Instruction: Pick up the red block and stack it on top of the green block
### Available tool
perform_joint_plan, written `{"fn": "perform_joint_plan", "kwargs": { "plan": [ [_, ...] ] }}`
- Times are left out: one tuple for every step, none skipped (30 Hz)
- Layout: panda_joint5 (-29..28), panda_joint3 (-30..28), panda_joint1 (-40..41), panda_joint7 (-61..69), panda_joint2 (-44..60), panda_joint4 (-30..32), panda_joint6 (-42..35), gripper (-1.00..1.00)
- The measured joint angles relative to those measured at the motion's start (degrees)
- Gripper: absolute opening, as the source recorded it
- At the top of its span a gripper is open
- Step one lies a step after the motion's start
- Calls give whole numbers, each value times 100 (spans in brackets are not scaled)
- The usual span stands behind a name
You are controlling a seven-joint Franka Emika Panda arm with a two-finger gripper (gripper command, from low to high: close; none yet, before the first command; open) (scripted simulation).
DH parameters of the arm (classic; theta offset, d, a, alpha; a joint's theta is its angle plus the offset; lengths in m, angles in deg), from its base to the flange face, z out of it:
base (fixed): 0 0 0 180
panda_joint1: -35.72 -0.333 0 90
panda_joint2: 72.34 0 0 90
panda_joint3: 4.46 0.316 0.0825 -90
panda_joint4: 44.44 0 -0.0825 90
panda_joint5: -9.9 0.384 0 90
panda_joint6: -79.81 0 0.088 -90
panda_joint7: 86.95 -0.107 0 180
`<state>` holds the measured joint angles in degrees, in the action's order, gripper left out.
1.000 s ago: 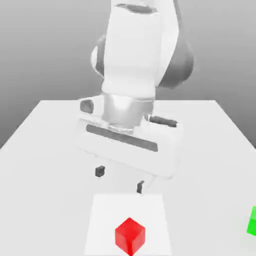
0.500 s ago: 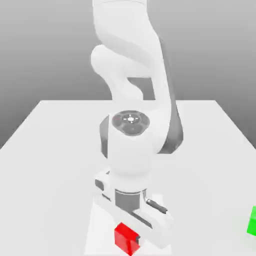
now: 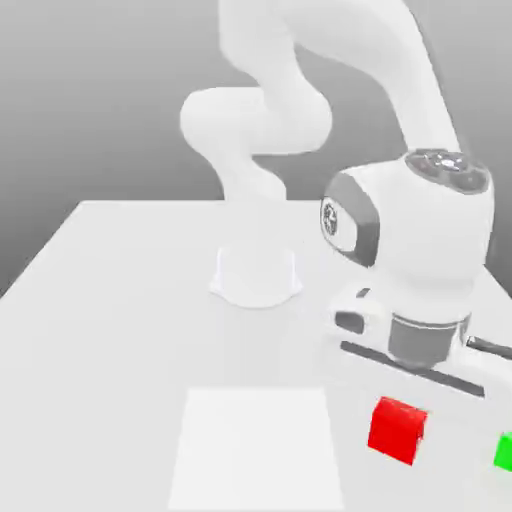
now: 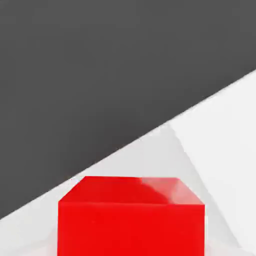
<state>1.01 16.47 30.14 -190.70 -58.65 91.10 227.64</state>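
The red block (image 3: pixel 397 430) hangs just under the arm's hand, lifted off the table, toward the exterior view's right. My gripper (image 3: pixel 399 408) is shut on it, and the block's body hides the fingers. In the hand view the red block (image 4: pixel 131 216) sits very close, with the white table behind it. The green block (image 3: pixel 504 452) rests on the table at the exterior view's right edge, cut off by the frame, a short way to the right of the red block and slightly lower in the picture.
A brighter white square patch (image 3: pixel 258 450) lies on the white table (image 3: pixel 110 300) near its front. The arm's base (image 3: pixel 257 276) stands at the middle back. The hand view shows the table's edge (image 4: pixel 150 137) against dark ground.
The arm came down on the red block over the white patch, closed on it, then swung to the exterior view's right with it, lifting it close to the green block.
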Motion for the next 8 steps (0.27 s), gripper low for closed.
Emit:
{"fn": "perform_joint_plan", "kwargs": {
  "plan": [
    [-79,89,-199,-172,78,-105,-33,-100],
    [-210,133,-431,-375,234,-237,-21,-100],
    [-420,133,-692,-627,499,-399,56,-100],
    [-602,58,-901,-812,745,-498,183,-100],
    [-741,-28,-1045,-938,940,-554,305,100],
    [-741,-28,-1045,-938,940,-554,305,100],
    [-741,-28,-1045,-938,940,-554,305,100],
    [-741,-28,-1045,-938,940,-554,305,100]
  ]
}}
